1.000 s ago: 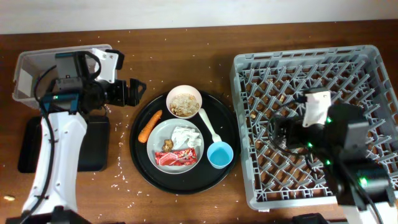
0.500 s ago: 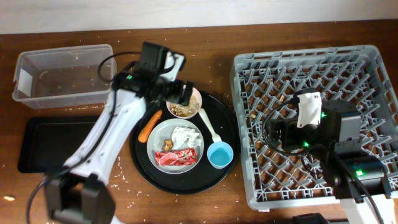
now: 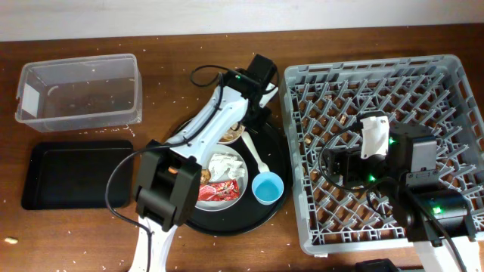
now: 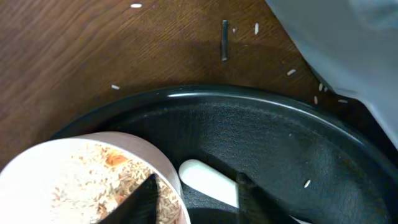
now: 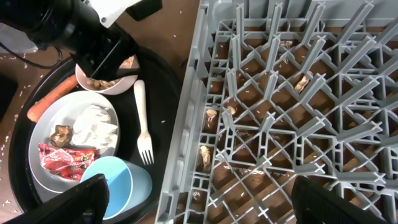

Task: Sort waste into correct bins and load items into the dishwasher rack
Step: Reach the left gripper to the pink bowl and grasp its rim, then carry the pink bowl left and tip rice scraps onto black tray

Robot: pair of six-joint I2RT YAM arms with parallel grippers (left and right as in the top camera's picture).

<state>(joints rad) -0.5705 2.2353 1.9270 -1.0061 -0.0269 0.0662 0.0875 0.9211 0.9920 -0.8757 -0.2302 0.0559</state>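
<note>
Overhead, the left gripper (image 3: 243, 128) hangs over the small white bowl (image 3: 229, 136) at the far edge of the round black tray (image 3: 278, 162). Left wrist: jaws spread, straddling the bowl rim and the white plastic fork (image 4: 208, 180) handle. Right wrist: the right gripper (image 5: 208, 205), wide and empty, is above the dishwasher rack (image 5: 280, 93) beside the tray.

Lab-style tabletop test rig: dark brown wooden table (image 3: 189, 57) against a plain pale wall (image 3: 227, 15) at the far edge, large square grey plastic dish rack (image 3: 454, 72) right, clear plastic rectangular tub (image 3: 76, 62) far left (white grains (image 4: 115, 87) scattered around).
</note>
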